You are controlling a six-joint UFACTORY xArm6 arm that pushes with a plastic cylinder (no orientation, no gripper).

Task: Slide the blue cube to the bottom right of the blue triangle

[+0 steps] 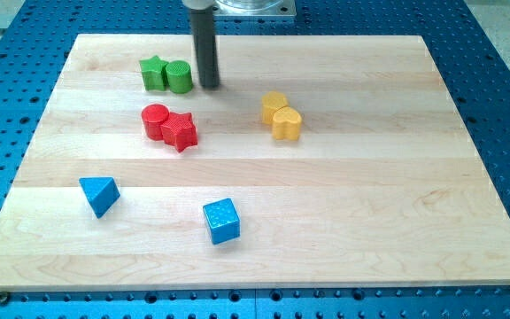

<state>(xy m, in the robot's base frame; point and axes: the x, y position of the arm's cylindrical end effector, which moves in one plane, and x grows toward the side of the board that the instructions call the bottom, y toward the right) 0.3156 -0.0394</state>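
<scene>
The blue cube (221,221) sits near the view's bottom centre of the wooden board (370,177). The blue triangle (99,194) lies to its left, slightly higher in the view. My tip (210,86) is at the view's top, just right of the green blocks, far above both blue blocks and touching neither.
A green star (153,73) and a green cylinder (180,77) stand together at the top left. A red cylinder (156,120) touches a red star (181,131) below them. Two yellow blocks (281,116) sit right of centre. Blue perforated table surrounds the board.
</scene>
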